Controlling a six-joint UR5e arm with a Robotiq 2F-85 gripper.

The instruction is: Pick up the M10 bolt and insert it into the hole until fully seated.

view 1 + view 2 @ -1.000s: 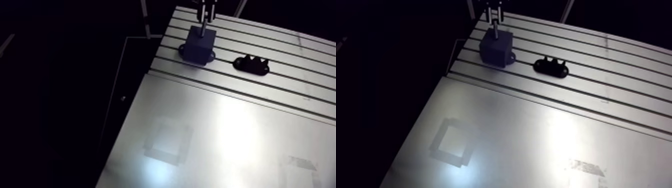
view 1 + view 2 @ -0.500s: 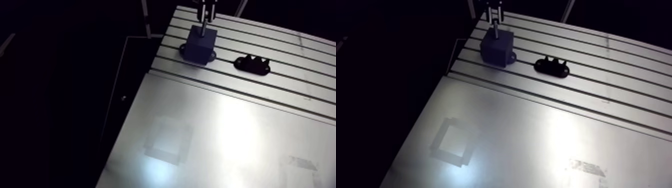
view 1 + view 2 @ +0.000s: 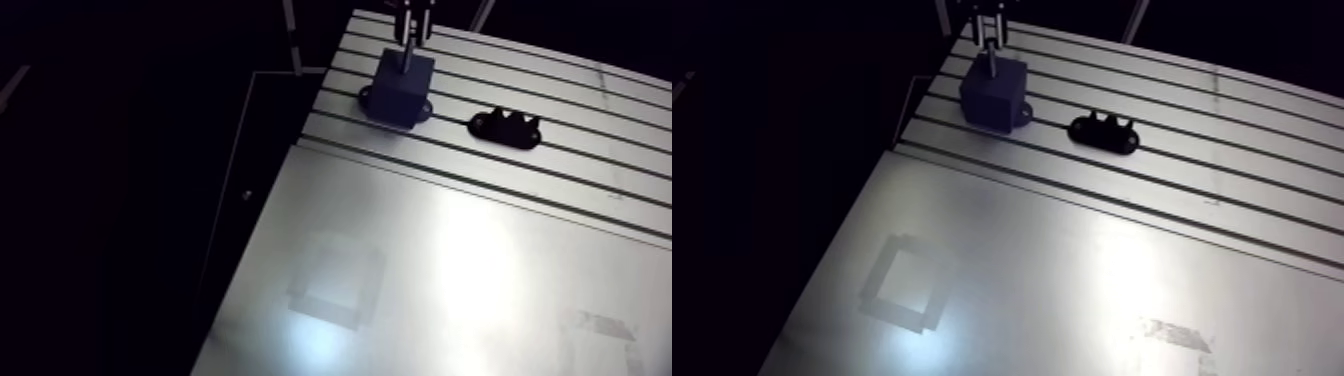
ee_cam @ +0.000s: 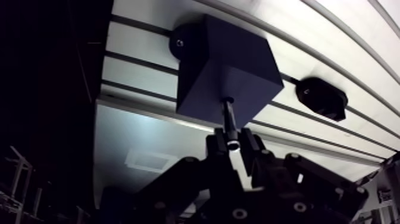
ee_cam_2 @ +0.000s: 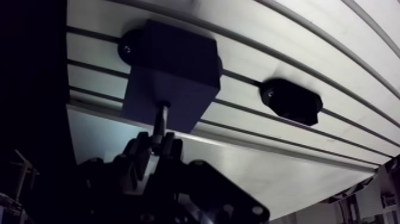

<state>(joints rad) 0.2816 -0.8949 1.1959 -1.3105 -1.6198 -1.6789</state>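
A dark blue block [image 3: 402,88] stands bolted to the slotted table [image 3: 560,110], with the hole in its top face. My gripper [image 4: 232,146] is shut on the M10 bolt [image 4: 228,119], holding it by the head between the fingertips. The bolt's shank points straight ahead of the fingers, and its tip meets the block's top face [image 4: 229,65] at the hole. In the arm view the gripper [image 3: 410,30] hangs right above the block with the bolt [image 3: 407,55] upright under it.
A low black holder with notches [image 3: 506,127] lies on the slotted table to the right of the block. A smooth metal plate [image 3: 440,270] covers the near part of the table, with taped marks on it. The table's left edge drops into darkness.
The bolt has sunk slightly lower toward the block. The block and the black holder have stayed in place.
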